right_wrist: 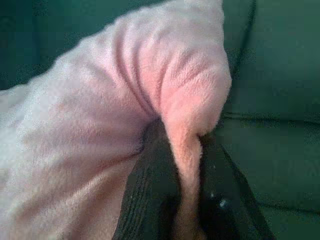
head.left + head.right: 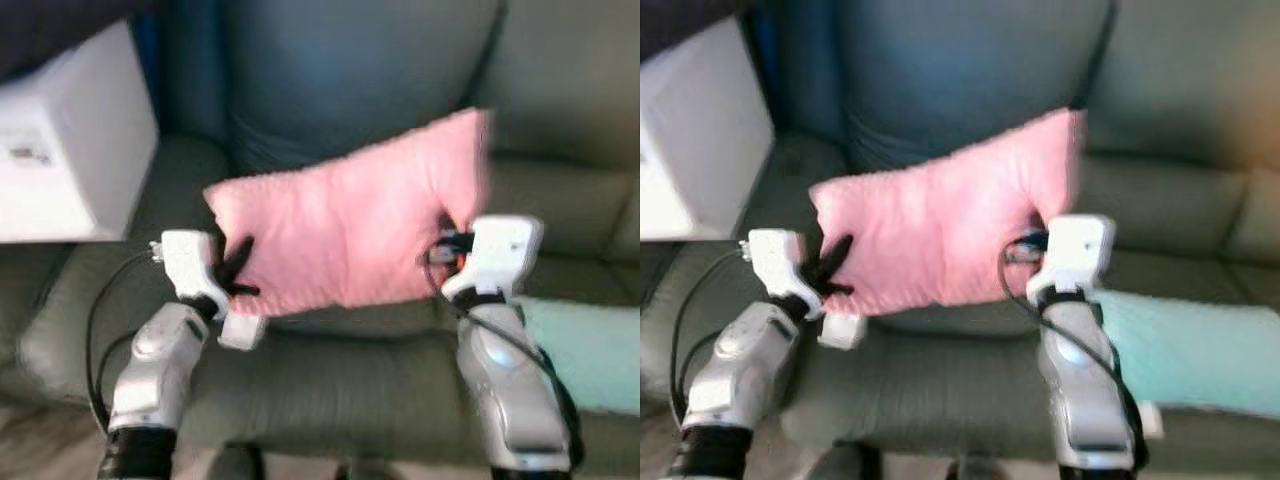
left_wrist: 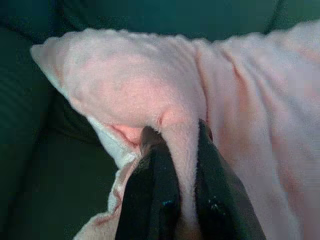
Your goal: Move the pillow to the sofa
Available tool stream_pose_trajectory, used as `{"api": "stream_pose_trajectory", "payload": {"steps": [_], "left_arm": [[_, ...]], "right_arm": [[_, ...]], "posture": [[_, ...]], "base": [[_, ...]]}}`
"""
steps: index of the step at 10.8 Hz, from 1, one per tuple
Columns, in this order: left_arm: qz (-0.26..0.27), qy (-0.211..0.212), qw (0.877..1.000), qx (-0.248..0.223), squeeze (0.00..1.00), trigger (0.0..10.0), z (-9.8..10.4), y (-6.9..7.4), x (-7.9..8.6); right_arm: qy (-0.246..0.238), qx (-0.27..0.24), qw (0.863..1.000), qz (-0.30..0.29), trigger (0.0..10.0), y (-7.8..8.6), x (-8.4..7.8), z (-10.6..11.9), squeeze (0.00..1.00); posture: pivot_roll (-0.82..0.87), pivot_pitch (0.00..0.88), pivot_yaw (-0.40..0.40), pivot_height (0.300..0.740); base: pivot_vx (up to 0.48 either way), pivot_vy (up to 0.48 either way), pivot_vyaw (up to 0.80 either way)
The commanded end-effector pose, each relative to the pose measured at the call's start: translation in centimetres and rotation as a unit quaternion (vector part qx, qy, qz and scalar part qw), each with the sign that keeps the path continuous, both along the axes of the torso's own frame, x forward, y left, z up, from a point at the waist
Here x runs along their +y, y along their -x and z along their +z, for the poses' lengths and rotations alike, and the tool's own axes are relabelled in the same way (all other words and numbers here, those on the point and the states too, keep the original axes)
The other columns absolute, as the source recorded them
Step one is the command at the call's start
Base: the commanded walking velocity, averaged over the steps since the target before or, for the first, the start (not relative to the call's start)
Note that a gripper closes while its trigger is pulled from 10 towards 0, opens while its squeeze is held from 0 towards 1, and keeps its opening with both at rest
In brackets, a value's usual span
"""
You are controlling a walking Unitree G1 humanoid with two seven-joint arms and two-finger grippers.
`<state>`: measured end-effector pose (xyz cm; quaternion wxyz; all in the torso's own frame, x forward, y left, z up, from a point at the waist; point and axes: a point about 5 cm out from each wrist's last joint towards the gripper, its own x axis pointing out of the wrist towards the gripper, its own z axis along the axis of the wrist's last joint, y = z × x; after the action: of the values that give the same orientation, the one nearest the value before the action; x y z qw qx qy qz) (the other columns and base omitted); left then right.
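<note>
Up front in the left eye view, a pink pillow [image 2: 350, 235] hangs in the air between the two silver arms, above the seat of a grey-green sofa [image 2: 330, 385] and in front of its backrest. The left claw [image 2: 236, 268] pinches the pillow's lower left edge, and the right claw [image 2: 447, 240] grips its right side, which sits higher, so the pillow tilts. A white box [image 2: 70, 150] stands on the sofa's left end, and a pale mint cushion [image 2: 590, 350] lies on the seat to the right.

The right eye view shows the same scene, slightly blurred, with the pillow again clear of the seat cushion.

Closer in, the left wrist view shows the two black fingers [image 3: 150, 190] nearly closed, with a thin fold of pink fleece squeezed between them near a corner of the pillow.

The right wrist view shows the other pair of fingers [image 1: 147, 195] likewise almost together, clamping a bunched ridge of fabric, with the dark sofa behind.
</note>
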<state>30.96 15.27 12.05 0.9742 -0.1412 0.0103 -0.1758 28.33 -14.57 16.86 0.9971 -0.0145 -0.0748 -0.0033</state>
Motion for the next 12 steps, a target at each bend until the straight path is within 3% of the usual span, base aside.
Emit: {"api": "stream_pose_trajectory", "payload": {"steps": [1, 12], "left_arm": [[-0.022, 0.004, 1.0, 0.009, 0.0, 10.0, -0.52, 0.38, -1.15], [-0.022, 0.003, 1.0, 0.011, 0.0, 10.0, -0.25, 0.33, -0.82]], "right_arm": [[0.007, -0.006, 1.0, -0.014, 10.0, 0.24, -0.97, 0.28, 0.0], [0.006, -0.004, 1.0, -0.018, 10.0, 0.23, -0.84, 0.17, 0.0]], "posture": [[-0.1, 0.193, -0.079, 0.74], [-0.1, 0.194, -0.07, 0.74]], "base": [[0.0, 0.0, 0.0], [0.0, 0.0, 0.0]]}}
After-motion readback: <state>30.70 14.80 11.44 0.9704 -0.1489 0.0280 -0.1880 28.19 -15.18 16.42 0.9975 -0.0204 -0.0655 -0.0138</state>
